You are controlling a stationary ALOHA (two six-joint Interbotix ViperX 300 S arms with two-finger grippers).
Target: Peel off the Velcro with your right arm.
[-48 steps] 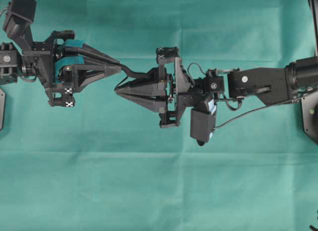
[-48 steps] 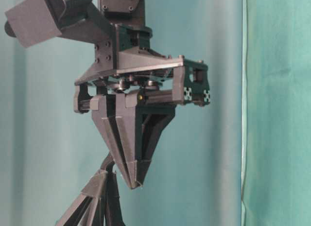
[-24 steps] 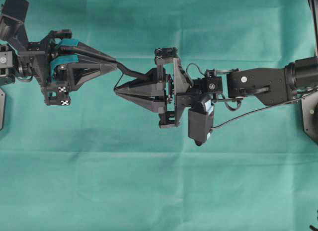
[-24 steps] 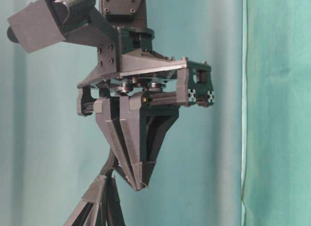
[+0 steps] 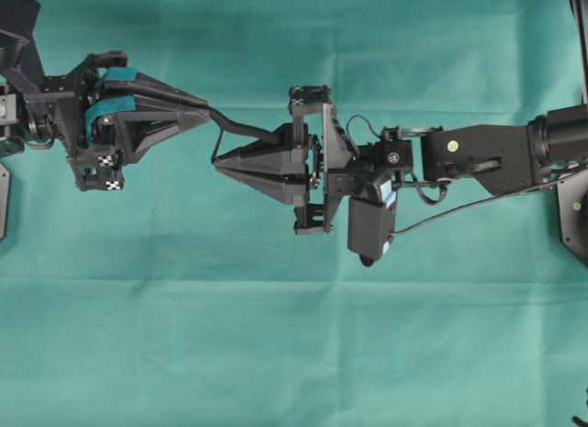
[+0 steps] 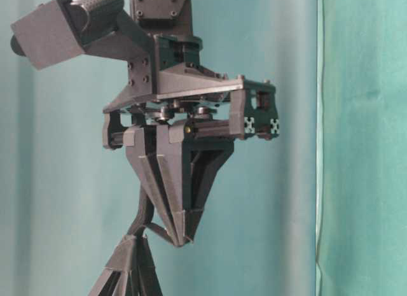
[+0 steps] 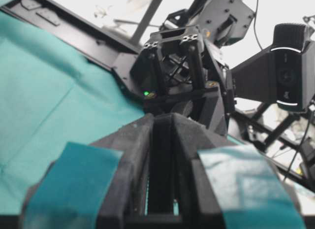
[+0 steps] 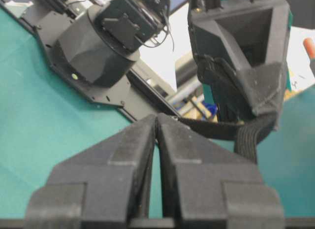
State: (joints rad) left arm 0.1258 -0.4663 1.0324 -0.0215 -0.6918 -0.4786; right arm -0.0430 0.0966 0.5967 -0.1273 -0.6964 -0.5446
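- The left end effector (image 5: 204, 112) with teal pads pinches one end of the thin black Velcro strap (image 5: 241, 128).
- At its 3 o'clock, the all-black right end effector (image 5: 220, 162) pinches the strap's other layer.

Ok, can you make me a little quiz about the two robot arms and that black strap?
1. True or false: the Velcro lies flat on the green cloth.
2. Which end effector has teal pads? A) left B) right
3. What does the right end effector pinch at its tips?

Key:
1. False; it hangs in the air between both end effectors.
2. A, the left end effector.
3. One layer of the Velcro, peeling from the end the left one holds.
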